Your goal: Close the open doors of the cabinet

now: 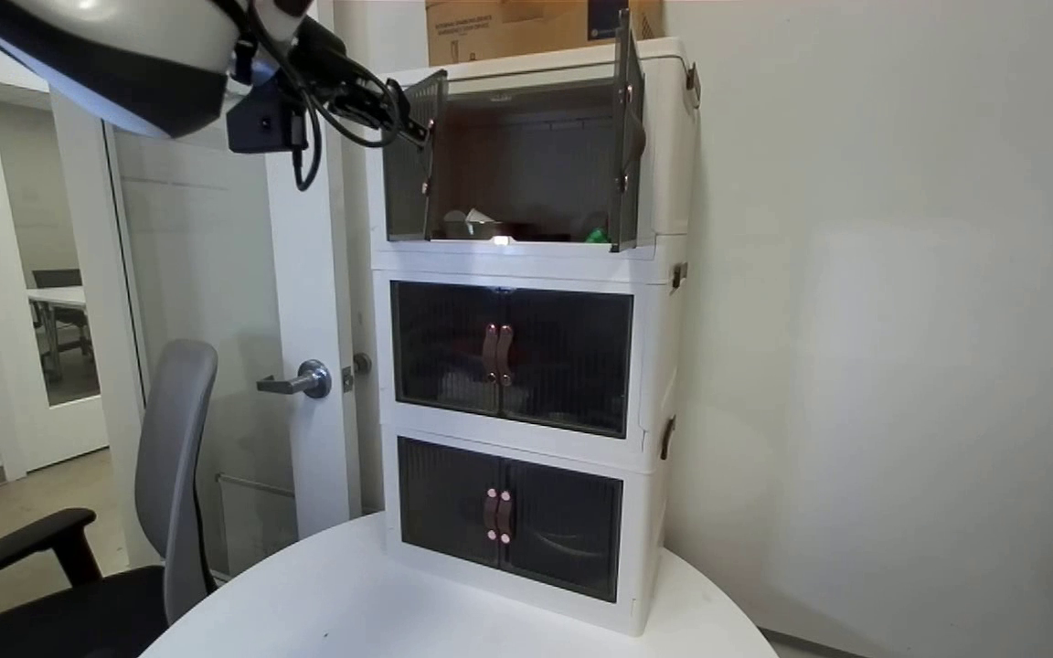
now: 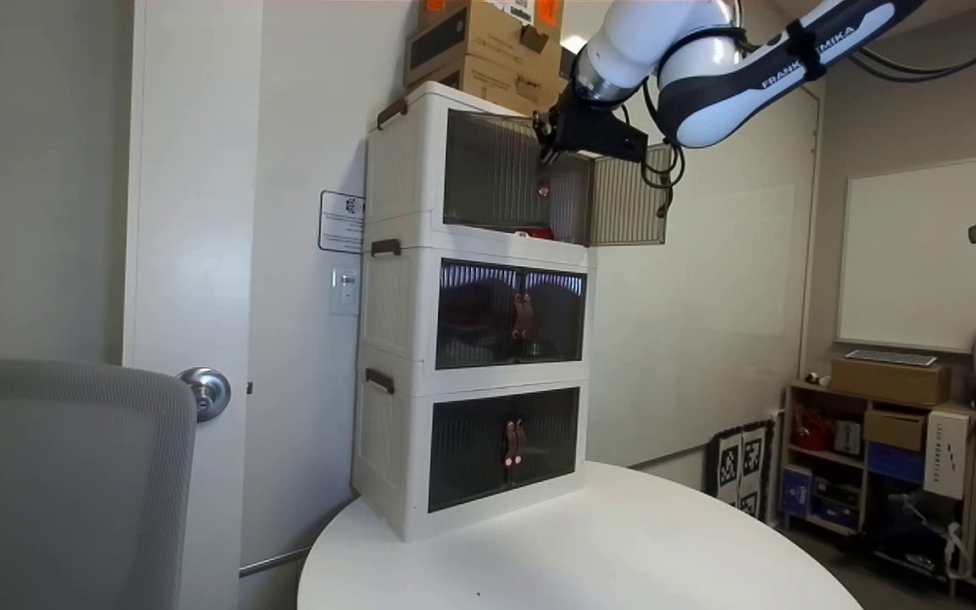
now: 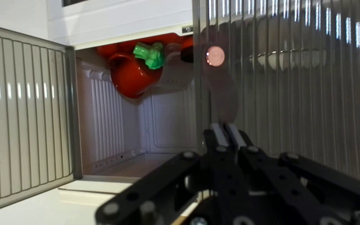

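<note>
The white cabinet (image 1: 526, 261) stands on a table, its top tier open. One smoky door (image 1: 403, 174) is part-way open; it also shows in an exterior view (image 2: 488, 169) and in the wrist view (image 3: 298, 103). The opposite door (image 1: 629, 164) stands wide open, also in view in an exterior view (image 2: 628, 199) and the wrist view (image 3: 27, 112). My gripper (image 1: 420, 133) is at the part-open door's free edge. In the wrist view its fingertips (image 3: 225, 134) are nearly together, with the brown handle (image 3: 223, 93) running into the thin gap between them. The pinched part is hidden.
Inside the top tier lie a red pot-like item (image 3: 133, 76) and a green piece (image 3: 151, 54). Cardboard boxes (image 2: 496, 55) sit on the cabinet. The lower tiers' doors (image 1: 563, 356) are shut. A white round table (image 1: 353, 594) and grey chair (image 1: 170, 475) stand nearby.
</note>
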You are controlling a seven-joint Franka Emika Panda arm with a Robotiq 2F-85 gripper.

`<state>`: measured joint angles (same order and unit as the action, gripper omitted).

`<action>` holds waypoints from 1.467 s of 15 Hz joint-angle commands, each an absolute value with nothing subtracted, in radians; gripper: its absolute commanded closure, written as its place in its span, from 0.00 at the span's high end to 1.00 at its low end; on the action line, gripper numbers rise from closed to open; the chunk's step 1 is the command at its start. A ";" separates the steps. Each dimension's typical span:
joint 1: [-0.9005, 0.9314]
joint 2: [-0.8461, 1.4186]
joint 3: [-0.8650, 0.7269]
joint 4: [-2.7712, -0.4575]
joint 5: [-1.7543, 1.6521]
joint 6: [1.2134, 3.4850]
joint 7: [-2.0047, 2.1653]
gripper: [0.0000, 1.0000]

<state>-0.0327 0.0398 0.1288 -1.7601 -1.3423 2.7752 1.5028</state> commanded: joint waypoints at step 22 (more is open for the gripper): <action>0.001 0.345 0.162 -1.434 -2.458 2.606 2.392 0.58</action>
